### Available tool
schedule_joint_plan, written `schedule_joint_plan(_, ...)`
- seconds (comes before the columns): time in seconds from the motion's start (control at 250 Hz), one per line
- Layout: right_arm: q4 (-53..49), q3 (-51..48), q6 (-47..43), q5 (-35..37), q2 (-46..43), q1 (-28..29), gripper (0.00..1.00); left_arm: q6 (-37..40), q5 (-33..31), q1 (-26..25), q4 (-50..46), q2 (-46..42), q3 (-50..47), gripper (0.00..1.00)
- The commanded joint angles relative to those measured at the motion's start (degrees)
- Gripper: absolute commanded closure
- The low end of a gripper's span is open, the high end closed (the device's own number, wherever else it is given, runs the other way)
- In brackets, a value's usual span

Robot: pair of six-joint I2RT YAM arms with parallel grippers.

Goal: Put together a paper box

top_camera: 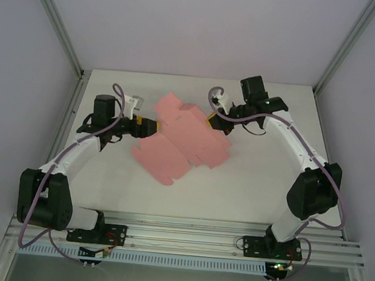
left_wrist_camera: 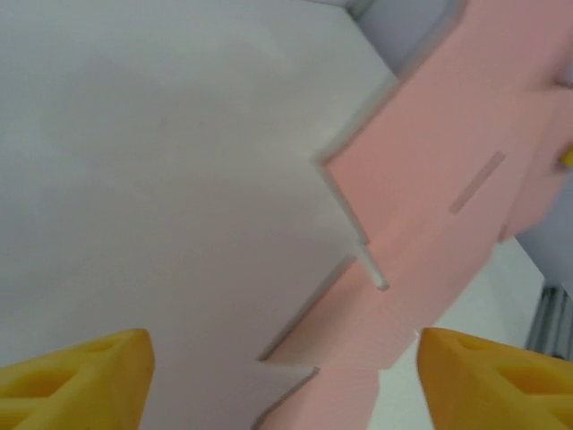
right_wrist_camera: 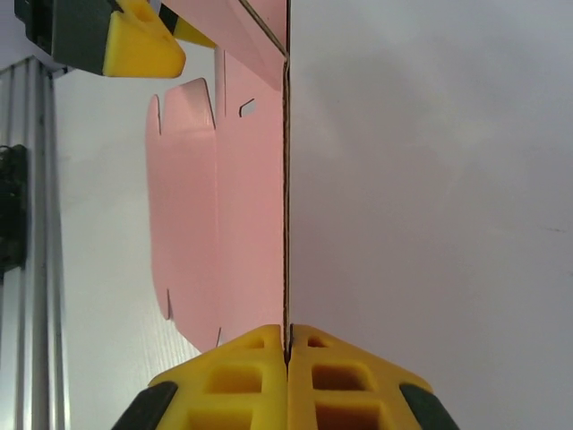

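Pinching paper box (right_wrist_camera: 242,224) edge, right fingers (right_wrist_camera: 237,381), left fingers (left_wrist_camera: 76,376) spread

No legible txt, labels or nos. on paper box (top_camera: 181,140) or elsewhere.

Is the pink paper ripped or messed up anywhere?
No rips or crumples show. The paper box is a partly folded sheet lying slantwise on the table. The right gripper pinches one edge, which looks deliberate, not damage.
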Motion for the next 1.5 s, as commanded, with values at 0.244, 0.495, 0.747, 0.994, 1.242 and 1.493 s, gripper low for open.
schedule_joint_plan(0.244,-4.57,4.51,-1.17,-5.6,2.52,-0.64,1.0,7.73,5.97,0.4,-2.6,-0.62,1.86,0.43)
schedule_joint_plan(0.495,-8.02,5.1,-3.61,-7.95,2.16,-0.73,1.0,13.45,5.51,0.5,-5.41,0.51,4.51,0.45)
schedule_joint_plan(0.747,-11.4,6.74,-5.39,-10.44,1.89,-1.72,1.0,21.91,6.45,1.28,-17.16,3.21,9.38,0.32)
schedule_joint_plan(0.994,-13.43,9.33,-5.49,-12.03,4.39,-2.22,1.0,26.68,15.26,1.28,-21.1,4.99,10.74,0.59)
schedule_joint_plan(1.242,-14.75,10.56,-5.08,-12.76,5.97,-2.22,1.0,25.2,14.72,1.07,-19.9,4.1,9.91,0.67)
schedule_joint_plan(1.493,-15.22,9.46,-5.8,-13.56,5.62,-2.22,1.0,24.1,12.38,0.88,-17.15,3.8,10.55,0.48)
